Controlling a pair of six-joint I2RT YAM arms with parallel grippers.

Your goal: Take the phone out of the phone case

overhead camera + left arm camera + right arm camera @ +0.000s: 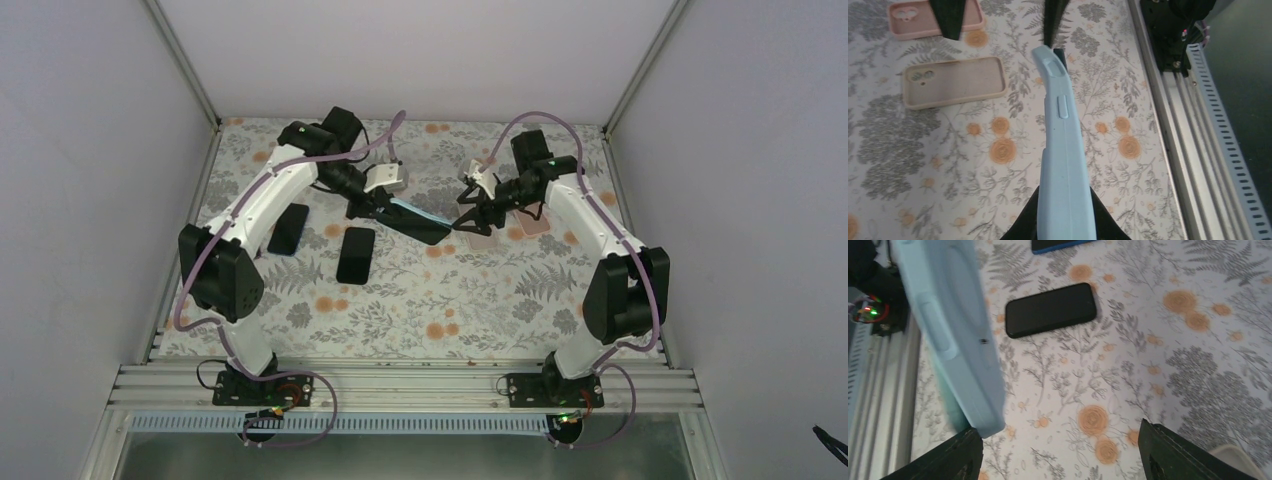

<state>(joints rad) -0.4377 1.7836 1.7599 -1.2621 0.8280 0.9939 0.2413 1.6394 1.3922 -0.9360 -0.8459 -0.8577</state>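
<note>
A phone in a light blue case (415, 216) is held off the table, tilted, at the middle back. My left gripper (378, 207) is shut on its left end. In the left wrist view the case (1063, 140) stands edge-on between my fingers (1023, 225). My right gripper (468, 222) is open at the case's far end. In the right wrist view the case (948, 335) lies by the left finger (950, 460), and the right finger (1188, 455) stands far from it. The gap between them (1058, 429) holds only the case's corner.
Two bare black phones (288, 228) (356, 255) lie on the floral cloth to the left; both show in the right wrist view (1050, 310), one only partly. Two empty pinkish cases (953, 82) (935, 17) lie under the right arm. The aluminium rail (1193, 125) runs along the near edge.
</note>
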